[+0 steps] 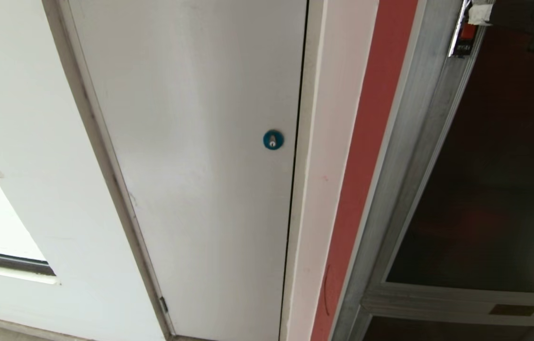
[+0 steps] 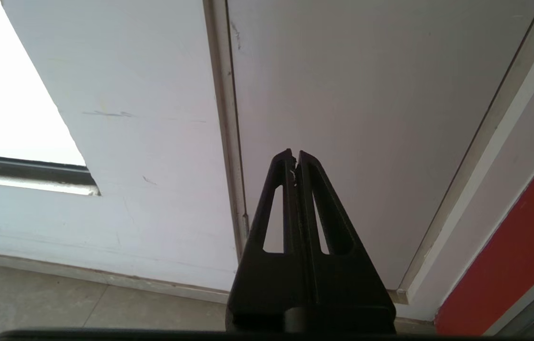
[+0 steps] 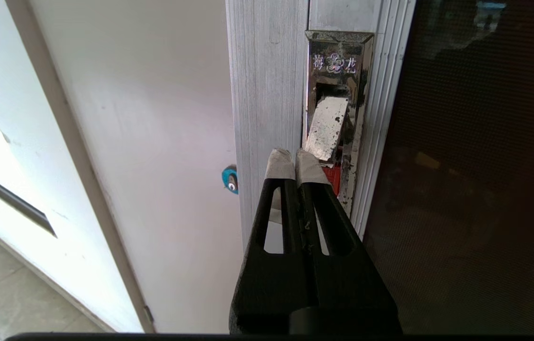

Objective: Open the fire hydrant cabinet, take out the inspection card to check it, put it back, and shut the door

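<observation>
White paint covers the wall and the plain panel door with a round blue lock (image 1: 273,139), set over a pale tiled floor (image 2: 34,303); just beside it stands the silver-framed fire hydrant cabinet (image 1: 404,156) with its dark tinted glass door (image 1: 494,189). Right gripper (image 3: 294,154), tape-tipped fingers pressed together and empty, points at the chrome latch (image 3: 335,118) on the door's frame. Left gripper (image 2: 294,154) hangs closed and empty, facing the white panel.

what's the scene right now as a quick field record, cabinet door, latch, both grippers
door: dark glass door, appears closed in its silver frame
latch: chrome plate with red tab on the door's frame
right gripper: shut, taped tips just in front of the latch, contact unclear, holding nothing
left gripper: shut, empty, facing the white door
white door lock: round blue lock
</observation>
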`<state>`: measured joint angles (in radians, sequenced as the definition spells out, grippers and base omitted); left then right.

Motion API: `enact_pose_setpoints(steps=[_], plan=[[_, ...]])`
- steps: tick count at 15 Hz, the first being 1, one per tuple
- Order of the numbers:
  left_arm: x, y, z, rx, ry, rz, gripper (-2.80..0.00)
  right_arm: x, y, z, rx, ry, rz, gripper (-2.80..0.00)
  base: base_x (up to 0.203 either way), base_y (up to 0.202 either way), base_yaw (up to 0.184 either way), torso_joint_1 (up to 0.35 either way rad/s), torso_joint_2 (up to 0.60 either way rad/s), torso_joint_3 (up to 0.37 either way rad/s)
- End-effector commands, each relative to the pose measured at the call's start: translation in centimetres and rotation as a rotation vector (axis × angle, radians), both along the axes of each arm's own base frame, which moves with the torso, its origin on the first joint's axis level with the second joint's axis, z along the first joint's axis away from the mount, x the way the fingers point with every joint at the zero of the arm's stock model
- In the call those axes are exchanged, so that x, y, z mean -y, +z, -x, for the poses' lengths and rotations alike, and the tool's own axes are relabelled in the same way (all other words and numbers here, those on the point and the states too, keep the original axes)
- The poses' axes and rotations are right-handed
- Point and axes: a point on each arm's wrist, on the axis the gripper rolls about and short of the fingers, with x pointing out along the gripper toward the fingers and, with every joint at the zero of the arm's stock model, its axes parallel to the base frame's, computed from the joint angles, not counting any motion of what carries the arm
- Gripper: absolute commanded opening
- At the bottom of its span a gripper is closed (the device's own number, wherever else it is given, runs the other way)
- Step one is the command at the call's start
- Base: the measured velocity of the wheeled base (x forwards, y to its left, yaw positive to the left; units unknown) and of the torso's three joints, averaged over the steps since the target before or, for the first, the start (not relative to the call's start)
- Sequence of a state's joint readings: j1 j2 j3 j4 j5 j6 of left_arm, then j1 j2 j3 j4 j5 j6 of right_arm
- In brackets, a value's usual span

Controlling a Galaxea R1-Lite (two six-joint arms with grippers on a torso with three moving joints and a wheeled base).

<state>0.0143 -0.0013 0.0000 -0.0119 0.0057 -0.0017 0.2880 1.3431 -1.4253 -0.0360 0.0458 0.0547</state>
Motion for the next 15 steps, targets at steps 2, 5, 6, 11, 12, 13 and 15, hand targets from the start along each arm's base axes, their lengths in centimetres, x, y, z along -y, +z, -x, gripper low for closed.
enact_pose_setpoints(steps=[2,5,6,11,12,13,15], plan=[[0.0,-0.2,-0.1,-0.007,0.000,0.000,-2.80,0.1,-0.4,-0.8,-0.018,-0.016,0.004,-2.80,0.000,0.000,0.000,0.000,0.00,0.000],[0.0,-0.2,-0.1,-0.007,0.001,0.001,-2.80,0.0,-0.6,-1.3,-0.029,-0.020,0.006,-2.80,0.000,0.000,0.000,0.000,0.00,0.000],[0.0,-0.2,-0.1,-0.007,0.000,0.000,-2.80,0.1,-0.8,-1.4,-0.037,-0.023,0.001,-2.80,0.000,0.000,0.000,0.000,0.00,0.000],[0.0,-0.2,-0.1,-0.007,0.001,0.000,-2.80,0.1,-1.2,-1.3,-0.056,-0.021,-0.013,-2.80,0.000,0.000,0.000,0.000,0.00,0.000],[0.0,-0.2,0.0,-0.006,0.001,0.001,-2.80,0.1,-1.3,-1.3,-0.059,-0.021,-0.013,-2.80,0.000,0.000,0.000,0.000,0.00,0.000],[0.0,-0.2,0.0,-0.006,0.001,0.000,-2.80,0.1,-1.5,-1.1,-0.062,-0.020,-0.013,-2.80,0.000,0.000,0.000,0.000,0.00,0.000],[0.0,-0.2,0.0,-0.006,0.001,0.000,-2.80,0.2,-1.5,-1.0,-0.063,-0.018,-0.014,-2.80,0.000,0.000,0.000,0.000,0.00,0.000]])
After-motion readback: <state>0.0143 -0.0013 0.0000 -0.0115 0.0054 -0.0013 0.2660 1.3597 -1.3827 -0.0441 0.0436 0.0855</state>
